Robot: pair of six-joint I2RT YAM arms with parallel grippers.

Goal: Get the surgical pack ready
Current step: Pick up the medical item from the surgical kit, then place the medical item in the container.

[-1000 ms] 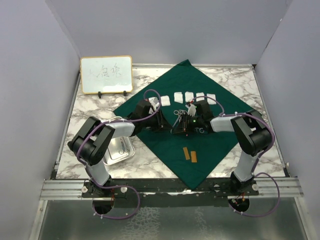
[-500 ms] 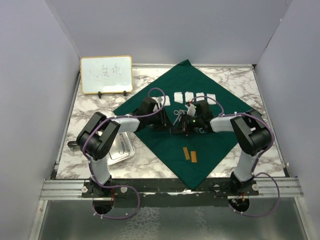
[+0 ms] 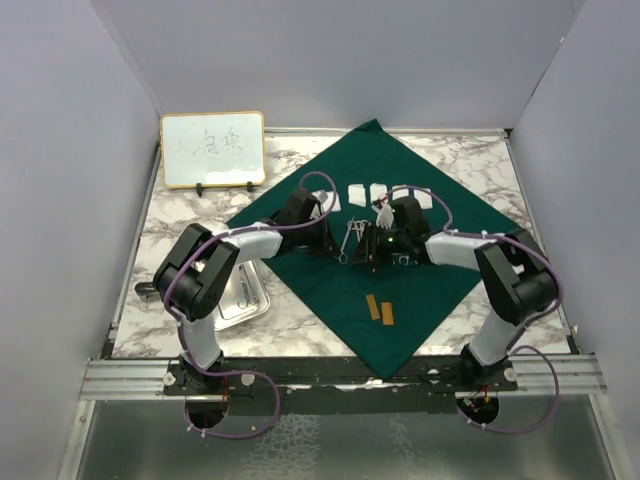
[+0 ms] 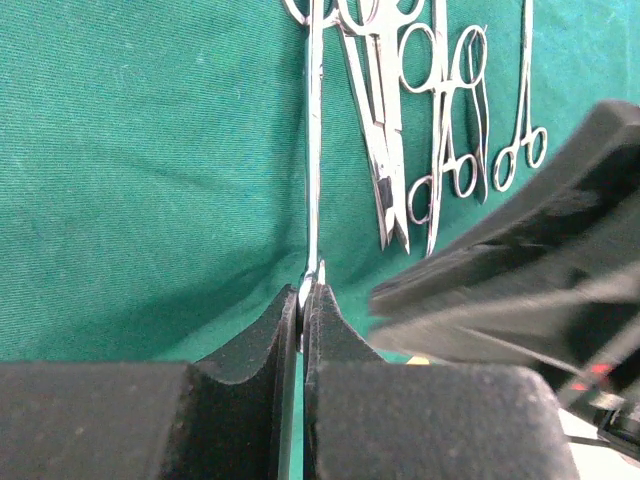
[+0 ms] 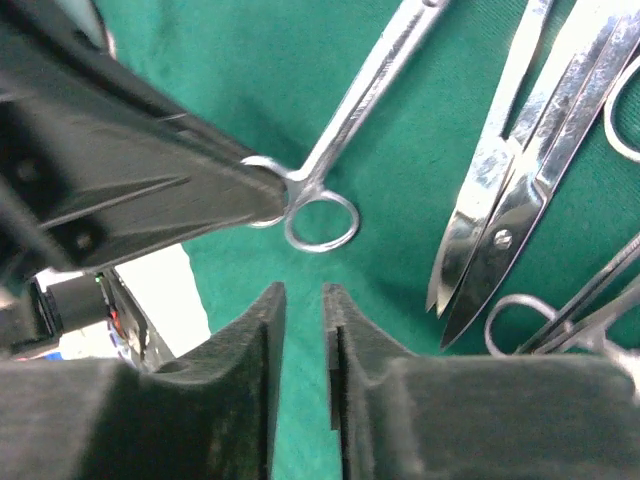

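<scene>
On the marble tabletop (image 3: 180, 225), the left hand (image 4: 303, 300) is clamping one end of a thin steel instrument (image 4: 314, 150) over the green drape (image 3: 420, 290) mid-table; the right hand (image 5: 298, 300), just right of it, is hovering slightly parted and empty; other instruments (image 4: 440, 130) are lying alongside, with gauze squares (image 3: 378, 192) farther back

Held instrument (image 4: 313, 150) cut off by top edge in L wrist view; R fingers (image 4: 520, 250) blurred there
</scene>
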